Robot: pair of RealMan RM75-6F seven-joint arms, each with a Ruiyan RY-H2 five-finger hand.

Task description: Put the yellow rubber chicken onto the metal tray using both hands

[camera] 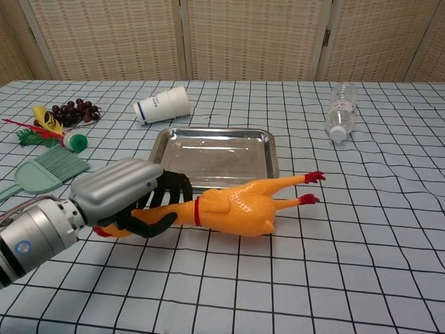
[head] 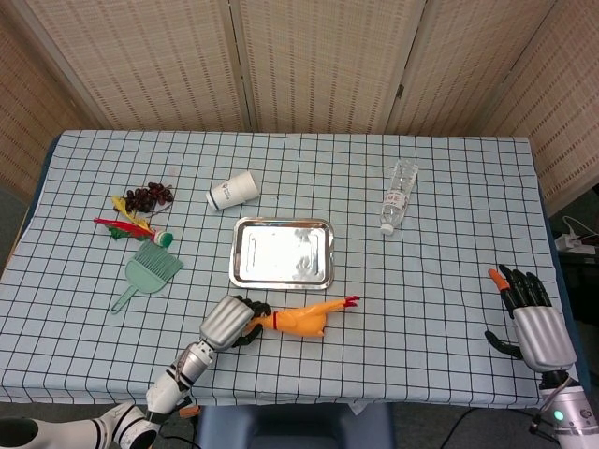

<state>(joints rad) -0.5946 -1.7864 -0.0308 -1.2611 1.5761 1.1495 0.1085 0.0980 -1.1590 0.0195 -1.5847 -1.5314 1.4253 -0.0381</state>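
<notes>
Your left hand (camera: 135, 202) has the yellow rubber chicken (camera: 240, 207) by the neck
It's just off the metal tray (head: 281, 279)'s near edge; your right hand (head: 533, 323) is unclenched, empty, by the table's right edge

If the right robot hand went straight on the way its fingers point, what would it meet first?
Nothing, as far as the head view shows. The right robot hand points up the table's right edge over bare checked cloth; the water bottle lies well off to its left. Depth is uncertain.
</notes>
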